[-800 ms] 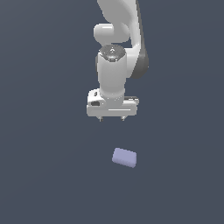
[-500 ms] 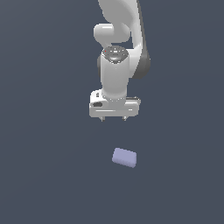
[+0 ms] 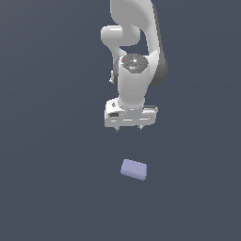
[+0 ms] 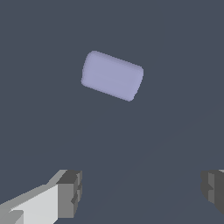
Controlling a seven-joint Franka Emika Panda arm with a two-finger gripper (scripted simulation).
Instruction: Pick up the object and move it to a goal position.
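One flat, matte surface (image 3: 52, 188) of dark slate blue-grey fills both views, unmarked and with no walls showing. On it lies the lavender-blue block (image 3: 133, 169), alone, below the gripper (image 3: 129, 128) and apart from it. Its jaws stand wide apart, holding nothing, both fingertips (image 4: 70, 193) grey-padded in the wrist view.

The arm (image 3: 136, 42) runs off the top edge of the exterior view, so its base and upper links don't show. In the wrist view both fingers (image 4: 70, 192) are chopped by the frame, both at the side edges, the left one at the bottom too. The jaws' tips are barely visible in the exterior view.
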